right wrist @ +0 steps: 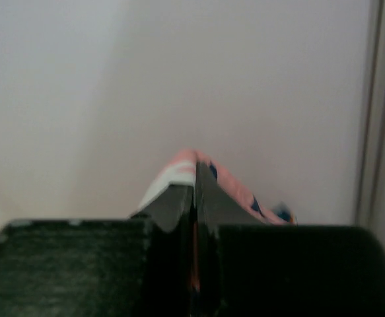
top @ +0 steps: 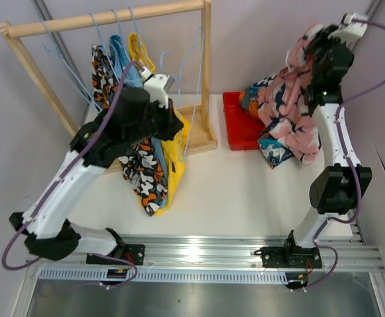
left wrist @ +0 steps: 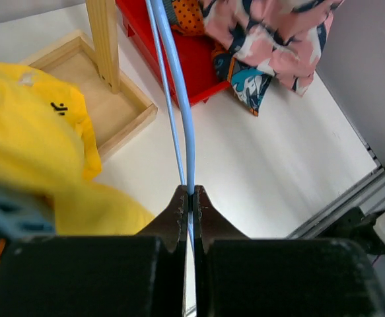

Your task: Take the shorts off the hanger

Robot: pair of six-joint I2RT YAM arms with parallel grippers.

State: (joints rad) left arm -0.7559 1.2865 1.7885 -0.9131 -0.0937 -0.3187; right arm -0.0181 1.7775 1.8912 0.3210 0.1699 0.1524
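My left gripper (left wrist: 190,195) is shut on the thin light blue wire of a hanger (left wrist: 177,99). In the top view it (top: 177,127) is by the wooden rack (top: 113,18). Yellow shorts (top: 175,165), black-orange-white blotched shorts (top: 144,175) and light blue shorts (top: 121,56) hang on the rack. The yellow shorts also show in the left wrist view (left wrist: 40,145). My right gripper (top: 306,49) is raised high and shut on the pink patterned shorts (top: 288,105), which hang down over the red tray (top: 235,125). Blue-orange patterned shorts (top: 271,148) lie in the tray.
Several empty light blue hangers (top: 195,59) hang from the rack rail beside its left post. The rack's wooden base frame (left wrist: 123,125) lies on the white table. A wall stands close behind the right gripper (right wrist: 194,175).
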